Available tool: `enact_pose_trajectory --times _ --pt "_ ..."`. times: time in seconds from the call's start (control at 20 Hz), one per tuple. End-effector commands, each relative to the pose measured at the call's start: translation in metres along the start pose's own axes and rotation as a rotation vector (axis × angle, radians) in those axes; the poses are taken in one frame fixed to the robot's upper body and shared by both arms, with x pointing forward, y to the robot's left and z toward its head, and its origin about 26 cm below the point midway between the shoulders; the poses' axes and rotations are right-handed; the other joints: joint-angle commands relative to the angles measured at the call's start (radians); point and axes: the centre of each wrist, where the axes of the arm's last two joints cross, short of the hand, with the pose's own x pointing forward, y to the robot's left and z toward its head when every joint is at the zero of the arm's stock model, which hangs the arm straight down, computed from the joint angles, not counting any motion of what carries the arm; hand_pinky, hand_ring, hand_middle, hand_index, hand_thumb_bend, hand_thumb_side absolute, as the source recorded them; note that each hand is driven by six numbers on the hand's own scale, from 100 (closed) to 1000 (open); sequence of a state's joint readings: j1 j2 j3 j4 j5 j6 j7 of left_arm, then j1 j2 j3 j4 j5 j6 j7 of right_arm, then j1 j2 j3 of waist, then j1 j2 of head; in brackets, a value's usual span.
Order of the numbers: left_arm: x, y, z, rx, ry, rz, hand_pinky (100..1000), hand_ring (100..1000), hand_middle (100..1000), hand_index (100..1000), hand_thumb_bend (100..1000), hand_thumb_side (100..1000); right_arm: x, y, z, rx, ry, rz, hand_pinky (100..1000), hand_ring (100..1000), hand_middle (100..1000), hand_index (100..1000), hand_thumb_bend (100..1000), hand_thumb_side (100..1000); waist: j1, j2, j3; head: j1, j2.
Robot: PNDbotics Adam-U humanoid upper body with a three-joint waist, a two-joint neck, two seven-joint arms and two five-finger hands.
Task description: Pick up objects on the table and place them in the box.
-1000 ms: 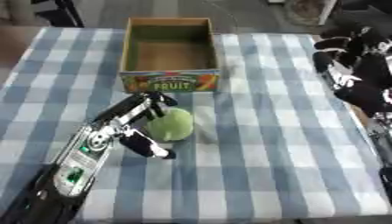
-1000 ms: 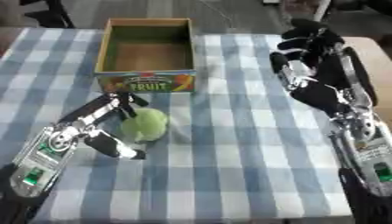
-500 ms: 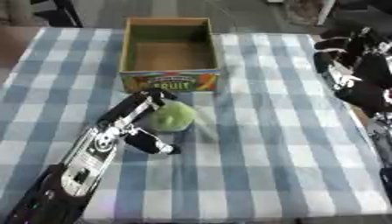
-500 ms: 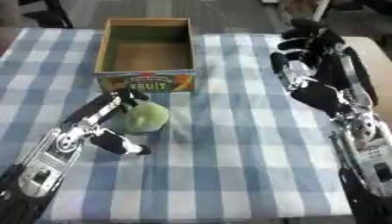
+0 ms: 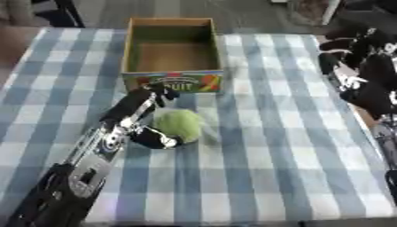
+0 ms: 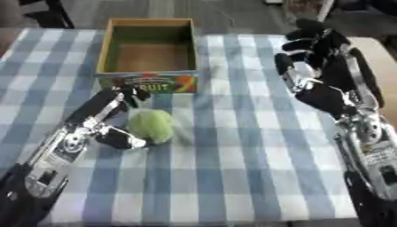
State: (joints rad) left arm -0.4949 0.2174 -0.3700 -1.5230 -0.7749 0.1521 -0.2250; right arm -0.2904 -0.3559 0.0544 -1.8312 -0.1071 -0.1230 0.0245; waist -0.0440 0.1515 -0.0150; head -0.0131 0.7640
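A light green ball (image 5: pixel 180 125) lies on the checked tablecloth just in front of the fruit box (image 5: pixel 171 80). My left hand (image 5: pixel 136 116) is on the ball's left side, fingers reaching past its far side and thumb curled under its near side, cupping it. The cardboard box is open at the top and I see nothing inside it. My right hand (image 6: pixel 323 76) hangs above the table's right side, fingers relaxed and holding nothing.
The blue and white checked table (image 5: pixel 271 146) stretches wide to the right of the ball and toward me. A dark chair leg (image 5: pixel 66 11) stands beyond the far left edge.
My left hand has carried or pushed the ball a little to the right and closed further round it. The right hand has stayed where it was.
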Motion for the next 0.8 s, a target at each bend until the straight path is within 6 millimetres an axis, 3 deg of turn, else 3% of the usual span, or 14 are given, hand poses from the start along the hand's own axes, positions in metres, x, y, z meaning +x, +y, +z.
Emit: enact_pose_trajectory --times 0.05,0.6,0.75,0.8 --pt "0.004 0.002 -0.005 0.031 -0.002 -0.047 522 582 605 761 616 100 0.005 -0.003 -0.004 0.003 -0.022 0.007 632 699 683 845 317 201 0.001 -0.012 -0.003 0.002 0.006" --pt "0.000 -0.010 -0.008 -0.141 -0.025 -0.136 561 582 596 738 606 100 0.005 -0.003 -0.004 0.006 -0.022 0.007 632 698 683 846 317 201 0.000 -0.012 -0.005 0.004 0.006" --pt "0.001 -0.011 -0.009 -0.181 -0.035 -0.175 539 553 570 701 564 100 0.005 -0.003 -0.004 0.006 -0.022 0.007 632 698 682 846 316 201 0.000 -0.011 -0.005 0.004 0.006" --pt "0.001 -0.011 -0.009 -0.184 -0.036 -0.186 493 503 521 645 496 100 0.005 -0.003 -0.004 0.006 -0.022 0.007 632 698 683 846 317 202 0.000 -0.011 -0.004 0.004 0.006"
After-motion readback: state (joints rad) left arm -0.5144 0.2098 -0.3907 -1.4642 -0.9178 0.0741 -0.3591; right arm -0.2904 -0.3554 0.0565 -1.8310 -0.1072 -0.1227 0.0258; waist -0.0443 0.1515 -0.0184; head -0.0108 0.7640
